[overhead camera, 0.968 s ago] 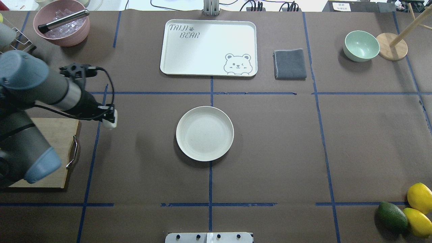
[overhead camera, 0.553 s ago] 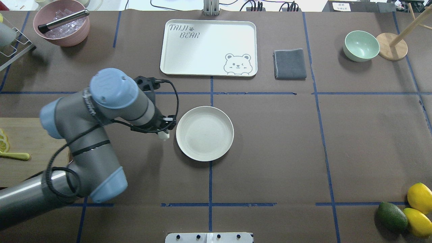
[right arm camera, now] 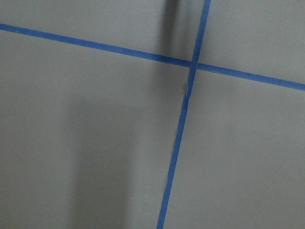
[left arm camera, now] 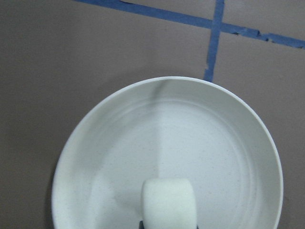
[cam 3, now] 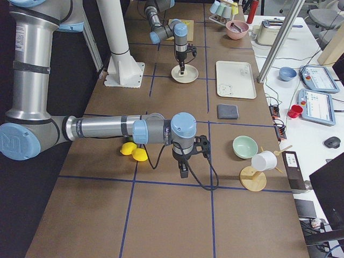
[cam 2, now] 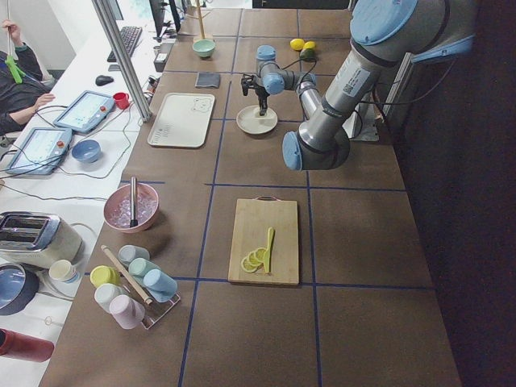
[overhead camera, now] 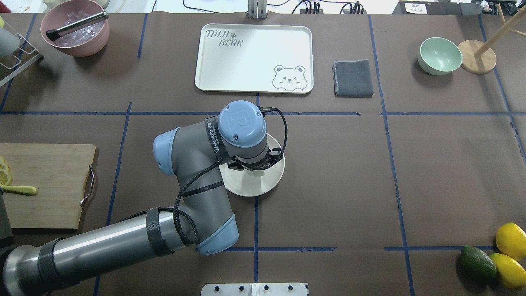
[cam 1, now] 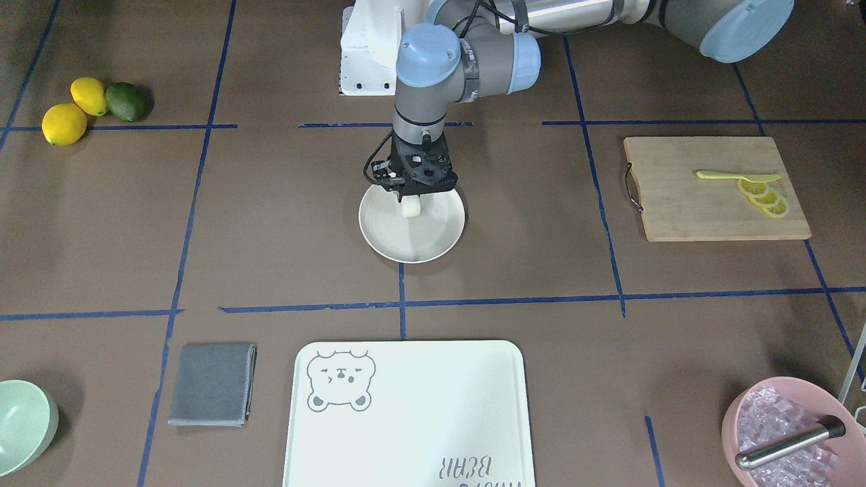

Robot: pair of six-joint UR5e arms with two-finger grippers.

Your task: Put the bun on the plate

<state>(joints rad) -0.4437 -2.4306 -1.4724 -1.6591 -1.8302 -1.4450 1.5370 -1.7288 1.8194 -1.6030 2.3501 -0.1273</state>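
Grips the bun [left arm camera: 168, 202] in the left gripper [cam 1: 411, 198], clenched on its sides and pointed straight down. Hangs it over the plate [cam 1: 414, 249], inside the rim and a little to the robot's side of the middle. Cannot tell whether the bun's underside touches the plate or floats just above it. Shows, from the left wrist, the bun's white rounded face low in the view, against the plate's pale speckled floor.

Reaches in with the left arm [overhead camera: 123, 242] from the lower left of the overhead view, elbow bent, wrist joint covering the plate's left part.

Sets the right gripper [cam 3: 184, 171] well apart from the plate, high over the brown table [overhead camera: 328, 185] near a crossing of blue tape [right arm camera: 193, 64]. Cannot tell whether released or clenched, since only the side view catches it.

Finds elsewhere on the table:
- beyond the plate, the white bear-print tray [overhead camera: 254, 57], with a folded gray cloth [overhead camera: 353, 78] just beside it
- further along, a mint-green bowl [overhead camera: 439, 55] near a wooden stand [overhead camera: 476, 56]
- at the far left corner, a pink bowl of ice [overhead camera: 76, 28] with a metal-handled tool [overhead camera: 78, 25] lying across it
- on the robot's left, a wooden cutting board [overhead camera: 45, 185] bearing lemon slices [cam 1: 764, 196] and a yellow-green utensil [cam 1: 734, 177]
- at the near right corner, two lemons [overhead camera: 511, 240] touching an avocado [overhead camera: 477, 263]
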